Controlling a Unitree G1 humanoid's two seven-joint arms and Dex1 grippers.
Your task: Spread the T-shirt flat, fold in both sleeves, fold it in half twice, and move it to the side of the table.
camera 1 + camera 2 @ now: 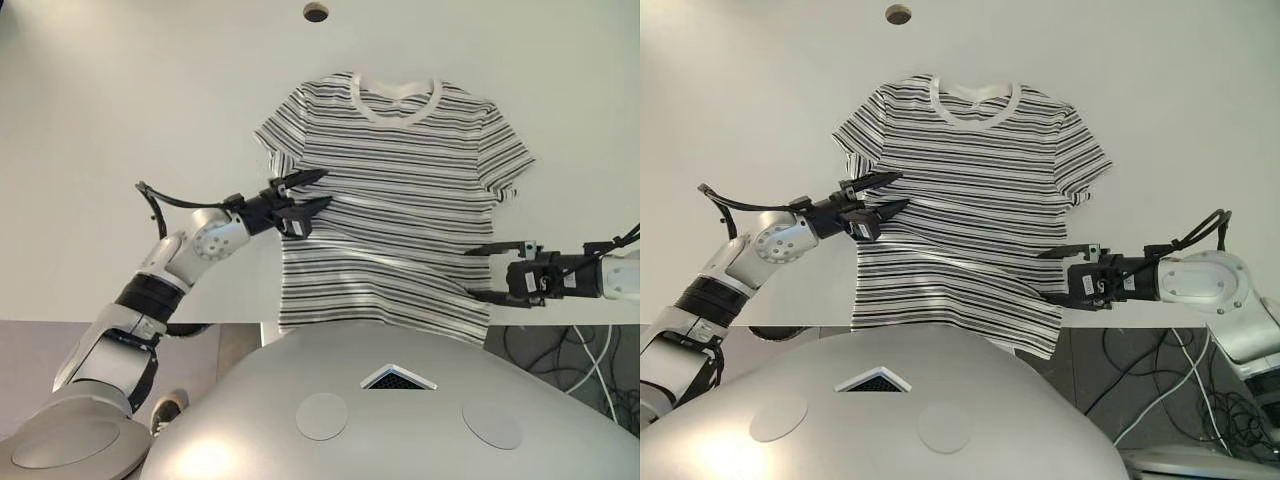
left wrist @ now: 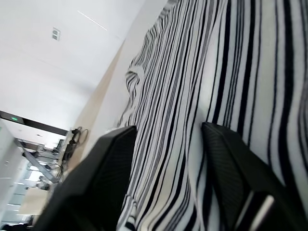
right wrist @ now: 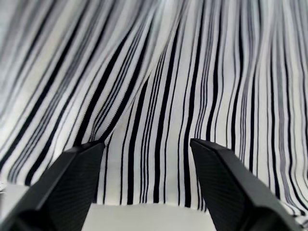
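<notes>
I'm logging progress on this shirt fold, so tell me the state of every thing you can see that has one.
T-shirt: spread flat on the table, front up, both sleeves out, not folded.
left gripper: open, at the shirt's left side below the sleeve, holding nothing.
right gripper: open, at the shirt's right side near the hem, holding nothing.

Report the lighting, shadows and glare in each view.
Left eye view: soft, even light on the table, with no glare on the T-shirt. Left wrist view: the open left pincer reads dark against the bright striped fabric. Right wrist view: soft shading lies in the fabric's folds ahead of the right pincer.
</notes>
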